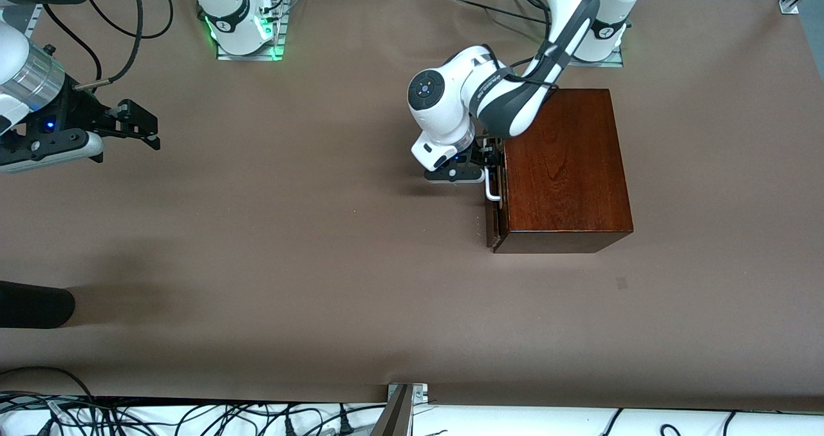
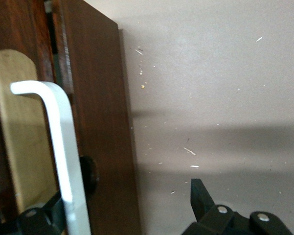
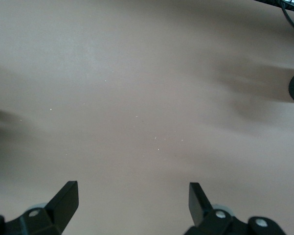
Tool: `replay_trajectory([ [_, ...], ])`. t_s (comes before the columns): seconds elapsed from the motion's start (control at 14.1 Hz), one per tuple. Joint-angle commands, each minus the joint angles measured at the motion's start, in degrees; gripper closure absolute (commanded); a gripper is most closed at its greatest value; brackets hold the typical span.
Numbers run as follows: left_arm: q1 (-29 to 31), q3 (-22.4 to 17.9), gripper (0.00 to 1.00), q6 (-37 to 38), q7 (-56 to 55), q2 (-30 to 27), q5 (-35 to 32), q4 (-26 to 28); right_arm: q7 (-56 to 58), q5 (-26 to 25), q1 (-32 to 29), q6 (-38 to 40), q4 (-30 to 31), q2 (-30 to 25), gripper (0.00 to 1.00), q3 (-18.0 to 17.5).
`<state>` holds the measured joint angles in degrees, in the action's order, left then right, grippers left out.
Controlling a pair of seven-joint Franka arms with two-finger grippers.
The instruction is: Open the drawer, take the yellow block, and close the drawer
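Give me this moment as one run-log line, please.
phase: opening drawer | left gripper: open, straddling handle | right gripper: open, waiting over table | drawer: barely ajar | block: unseen
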<state>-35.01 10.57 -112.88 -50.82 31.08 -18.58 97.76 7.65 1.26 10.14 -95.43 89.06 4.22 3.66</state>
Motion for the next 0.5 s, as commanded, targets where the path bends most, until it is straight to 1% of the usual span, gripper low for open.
replay_trajectory([
  [0.0, -2.9, 0.0, 0.00, -4.9, -4.7, 2.0, -1.3, -0.6, -0.2, 0.4, 0.0, 0.8, -0.7, 0.1, 0.00, 0.0],
  [0.14, -4.2, 0.0, 0.00, -7.3, -6.5, 2.3, -0.7, -1.1, -0.2, 0.4, 0.0, 0.8, -0.7, 0.0, 0.00, 0.0],
  [0.28, -4.8, 0.1, 0.00, -8.1, -6.7, 2.9, -0.5, -2.6, -0.2, 0.4, 0.0, 0.9, -0.7, 0.0, 0.00, -0.1],
  [0.43, -5.9, 0.2, 0.00, -8.1, -6.7, 4.2, -0.3, -5.5, -0.2, 0.4, 0.0, 0.9, -0.7, -0.1, 0.00, -0.1],
])
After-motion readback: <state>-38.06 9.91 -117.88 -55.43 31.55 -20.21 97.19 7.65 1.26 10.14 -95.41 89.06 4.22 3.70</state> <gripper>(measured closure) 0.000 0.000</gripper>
